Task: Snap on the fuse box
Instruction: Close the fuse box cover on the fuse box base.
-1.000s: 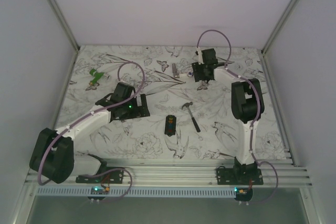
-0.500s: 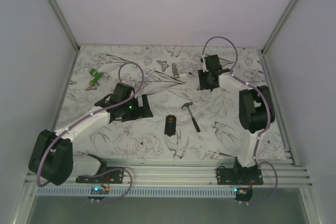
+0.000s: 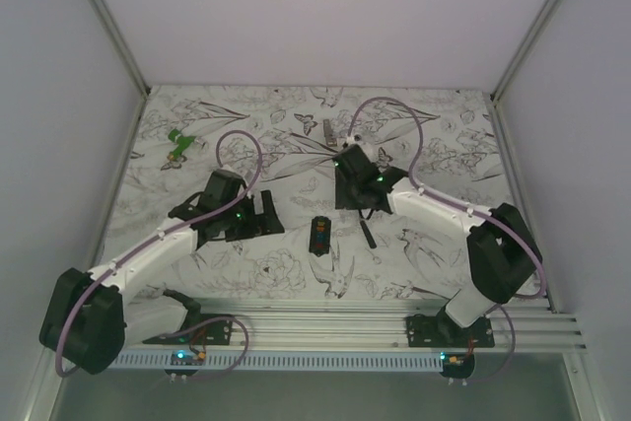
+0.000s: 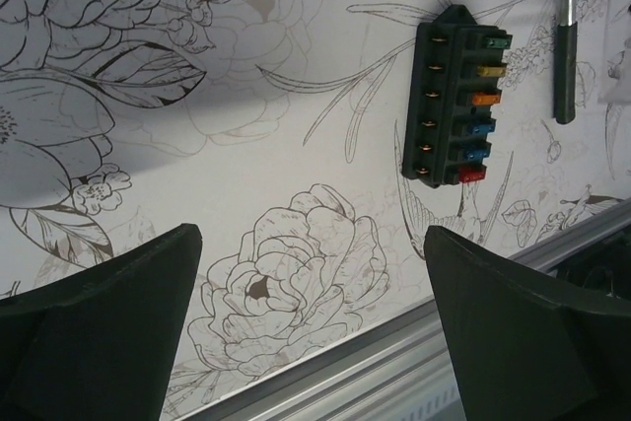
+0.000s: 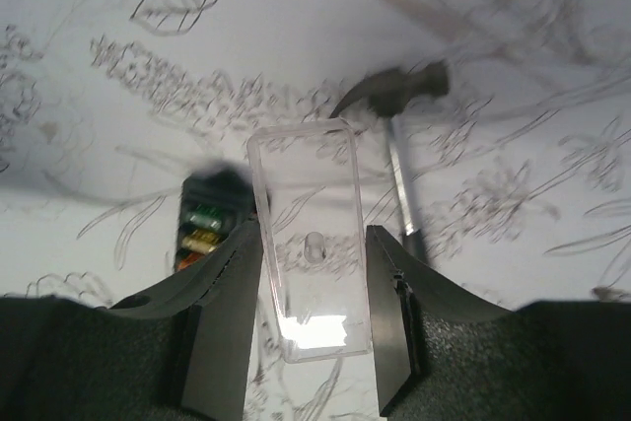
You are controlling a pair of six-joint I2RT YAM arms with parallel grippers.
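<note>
Near the middle of the flower-print table (image 3: pixel 394 265): fuse box (image 3: pixel 319 235), coloured fuses exposed. Hammer (image 3: pixel 367 233) just beside it at 3 o'clock. Right gripper (image 5: pixel 314 244) at 1 o'clock, jaws partly closed, pinching a clear plastic cover (image 5: pixel 301 175). Left gripper (image 4: pixel 311 239) at 9 o'clock, jaws spread wide, empty.

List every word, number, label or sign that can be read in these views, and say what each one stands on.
No text can be read in any view.
fuse box: no label shows; any ratings on its coloured fuses are too small to read.
clear cover in the right gripper: no print visible.
hammer: blurred, no marking legible.
table cover: only drawn flowers and birds.
</note>
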